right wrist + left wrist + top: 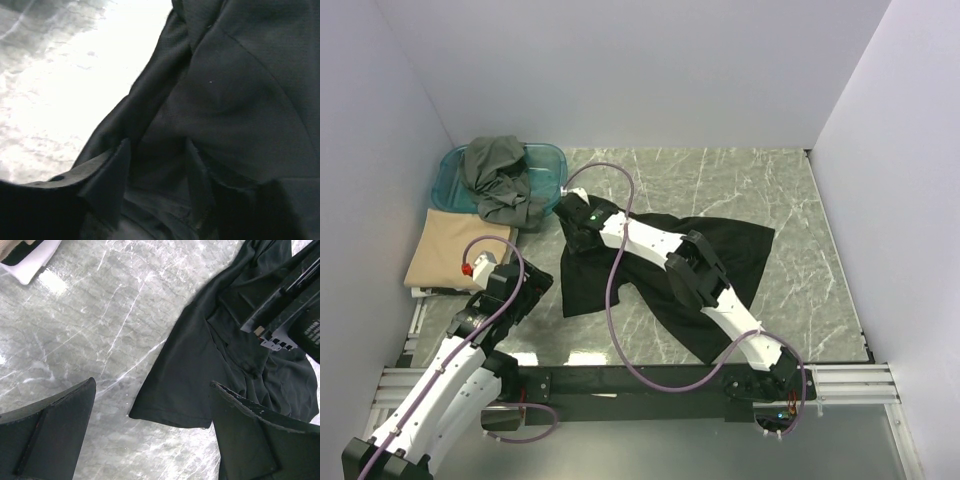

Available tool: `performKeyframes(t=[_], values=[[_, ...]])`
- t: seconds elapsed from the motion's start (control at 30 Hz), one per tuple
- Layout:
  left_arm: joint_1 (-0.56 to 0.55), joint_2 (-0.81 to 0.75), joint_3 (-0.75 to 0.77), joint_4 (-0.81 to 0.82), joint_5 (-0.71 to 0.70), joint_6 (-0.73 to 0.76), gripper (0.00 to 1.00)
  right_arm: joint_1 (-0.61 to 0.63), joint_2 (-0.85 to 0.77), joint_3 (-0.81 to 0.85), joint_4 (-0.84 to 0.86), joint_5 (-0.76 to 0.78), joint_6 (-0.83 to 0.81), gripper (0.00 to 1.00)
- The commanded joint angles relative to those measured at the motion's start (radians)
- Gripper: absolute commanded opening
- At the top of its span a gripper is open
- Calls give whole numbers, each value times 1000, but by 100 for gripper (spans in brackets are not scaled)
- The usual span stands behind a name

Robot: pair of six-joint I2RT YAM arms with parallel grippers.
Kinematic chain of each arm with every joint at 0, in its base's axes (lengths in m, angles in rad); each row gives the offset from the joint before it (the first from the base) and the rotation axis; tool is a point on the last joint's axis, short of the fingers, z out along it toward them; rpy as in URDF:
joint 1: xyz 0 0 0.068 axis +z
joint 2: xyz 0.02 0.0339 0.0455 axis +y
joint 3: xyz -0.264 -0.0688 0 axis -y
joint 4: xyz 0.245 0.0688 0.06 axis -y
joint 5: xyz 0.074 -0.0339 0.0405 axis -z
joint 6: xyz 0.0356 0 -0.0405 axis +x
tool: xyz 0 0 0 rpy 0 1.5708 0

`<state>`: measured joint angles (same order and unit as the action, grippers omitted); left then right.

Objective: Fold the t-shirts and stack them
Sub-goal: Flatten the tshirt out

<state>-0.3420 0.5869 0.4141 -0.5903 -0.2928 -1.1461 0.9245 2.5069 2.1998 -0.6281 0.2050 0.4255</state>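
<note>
– So, right gripper first: what did it show?
– Down at the far left corner of the black short-sleeved cloth t-shirt. Jaws about half apart, fingers pushed into the cloth, a ridge of black fabric between them. Could not tell whether that ridge was pinched or only straddled.
– And the left gripper?
– Jaws spread wide, nothing in them. It hovered over the grey-green marbled tabletop, just beside the hem of the shirt's near-left sleeve.
– Lay of the black shirt?
– Unfolded and rumpled across the middle of the table. The right arm stretched diagonally over it, and a purple cable looped across.
– Other shirts?
– Folded flat at the table's left edge lay the tan-beige shirt, near the left gripper. Beyond it the dark grey-olive shirt sat crumpled in the translucent teal plastic tub at the far left corner, part of it draped over the tub's near rim toward the tan one.
</note>
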Motion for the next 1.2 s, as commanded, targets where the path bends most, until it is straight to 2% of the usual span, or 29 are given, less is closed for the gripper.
performKeyframes(t=[0.0,0.07,0.1,0.33,0.77,1.0,1.17], values=[[-2,-2,12,27,3,5,99,13,38,38,-27,33,7,53],[-2,-2,11,27,4,8,99,14,36,40,-35,57,22,34],[-2,-4,11,26,3,5,100,14,26,38,-41,74,28,19],[-2,7,14,41,18,14,100,14,-152,-55,-16,165,2,5],[-3,114,-23,204,217,101,99,-4,-560,-520,132,162,22,0],[-18,257,-32,237,250,129,97,-88,-781,-784,209,155,35,0],[-38,327,-32,271,236,137,91,-145,-858,-864,240,134,35,0]])
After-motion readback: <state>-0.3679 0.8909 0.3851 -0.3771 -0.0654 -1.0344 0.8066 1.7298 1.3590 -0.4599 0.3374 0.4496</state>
